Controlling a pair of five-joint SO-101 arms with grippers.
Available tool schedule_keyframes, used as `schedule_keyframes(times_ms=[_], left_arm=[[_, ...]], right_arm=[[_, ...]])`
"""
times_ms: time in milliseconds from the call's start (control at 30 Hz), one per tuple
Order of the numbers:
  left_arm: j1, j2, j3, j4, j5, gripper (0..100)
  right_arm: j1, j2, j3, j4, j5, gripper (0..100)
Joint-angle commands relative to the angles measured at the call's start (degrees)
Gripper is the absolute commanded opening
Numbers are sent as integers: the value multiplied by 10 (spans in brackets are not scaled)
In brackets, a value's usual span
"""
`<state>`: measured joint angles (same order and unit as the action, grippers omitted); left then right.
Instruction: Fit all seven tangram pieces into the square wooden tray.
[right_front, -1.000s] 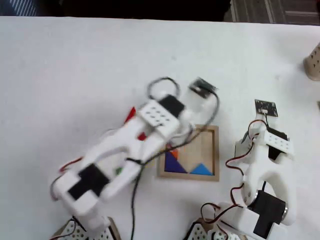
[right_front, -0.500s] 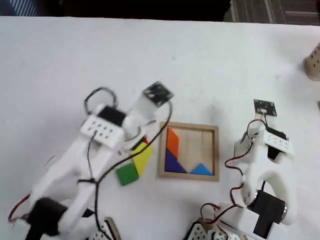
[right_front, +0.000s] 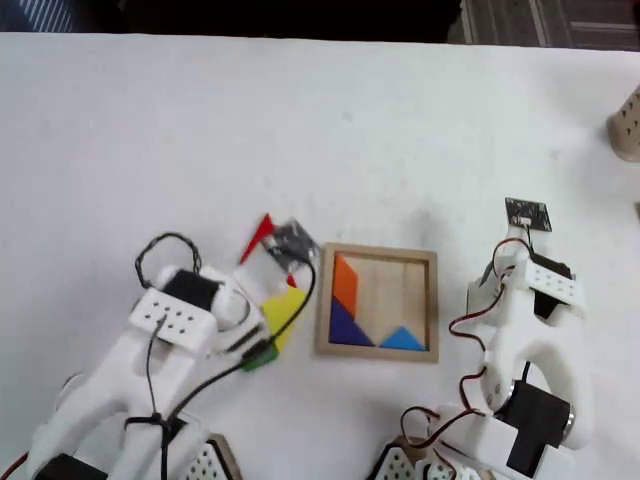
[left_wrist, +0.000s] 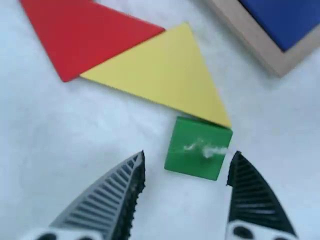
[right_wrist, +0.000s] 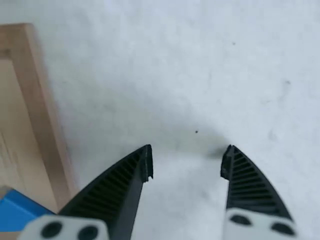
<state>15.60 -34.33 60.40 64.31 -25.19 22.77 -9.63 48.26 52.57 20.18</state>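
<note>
Claw of left arm gapes wide, empty, with green square lying between its tips.

Lighting's bright and even, and the white surface is nearly blown out. Only faint soft shadows by the wooden tray and between my right jaws. Dark strip along the far edge.

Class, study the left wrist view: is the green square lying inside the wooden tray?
No, the green square lies outside the tray, beside the yellow triangle.
</note>
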Motion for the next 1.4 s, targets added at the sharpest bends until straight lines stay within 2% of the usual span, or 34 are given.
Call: schedule_keyframes(times_ms=[0, 200, 367, 500, 733, 967, 1200, 1367], left_arm=[[-7, -1, 11, -18, -42, 274], [-3, 36, 41, -74, -101, 275], [1, 61, 33, -89, -68, 277], [36, 82, 33, -99, -38, 275], [43, 117, 14, -100, -36, 270], [44, 118, 14, -103, -36, 66], [42, 116, 14, -103, -36, 50], [-9, 73, 14, -103, -35, 50]], right_arm=[[-6, -3, -11, -9, 1, 223], [-6, -3, -11, -9, 1, 223], [-6, -3, -11, -9, 1, 223], [-6, -3, -11, -9, 1, 223], [-6, -3, -11, -9, 2, 223], [-6, -3, -11, -9, 2, 223], [-6, -3, -11, -9, 2, 223], [-6, -3, -11, -9, 2, 223]])
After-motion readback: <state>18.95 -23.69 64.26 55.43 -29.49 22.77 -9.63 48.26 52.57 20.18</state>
